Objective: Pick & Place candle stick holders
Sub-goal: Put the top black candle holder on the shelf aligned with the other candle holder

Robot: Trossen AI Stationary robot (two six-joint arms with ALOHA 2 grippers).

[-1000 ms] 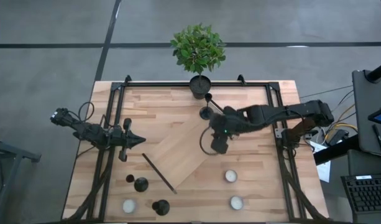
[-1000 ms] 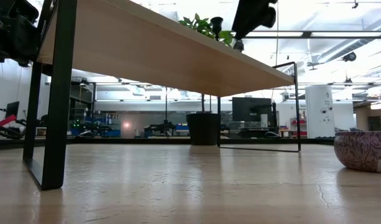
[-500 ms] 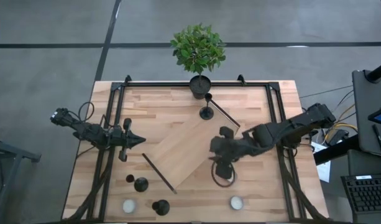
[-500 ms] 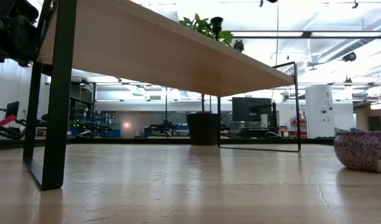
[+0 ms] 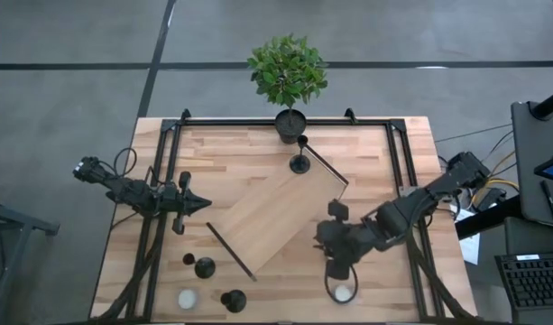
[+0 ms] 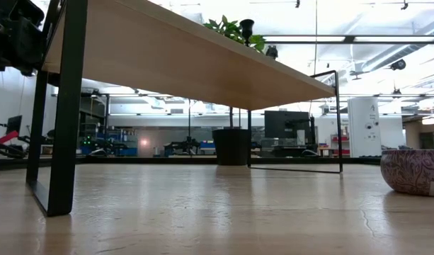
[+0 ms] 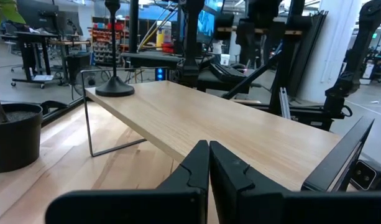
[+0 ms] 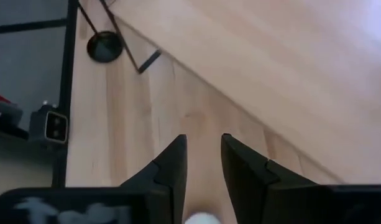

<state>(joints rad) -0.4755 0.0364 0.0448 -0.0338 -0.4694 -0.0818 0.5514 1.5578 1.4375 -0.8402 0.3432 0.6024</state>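
One black candle stick holder (image 5: 299,162) stands by its disc base at the far corner of a raised wooden shelf (image 5: 271,217). It also shows in the left wrist view (image 7: 115,90). Two more black holders (image 5: 205,267) (image 5: 233,300) stand on the table near its near-left corner. My right gripper (image 5: 339,273) is open and empty, near a white candle (image 5: 342,292) set in from the near edge; that candle shows below its fingertips (image 8: 202,219). My left gripper (image 5: 204,206) is shut and empty at the table's left.
A potted green plant (image 5: 288,72) stands at the far edge. Another white candle (image 5: 187,298) sits near the near-left corner beside a small black piece (image 5: 188,259). Black rails (image 5: 159,181) run along the table's sides. A patterned bowl (image 6: 415,170) shows in the low view.
My right gripper has gone from over the shelf, near the far holder, toward the table's near edge, to near the white candle set in from it. The holder at the shelf's far corner has stayed where it was.
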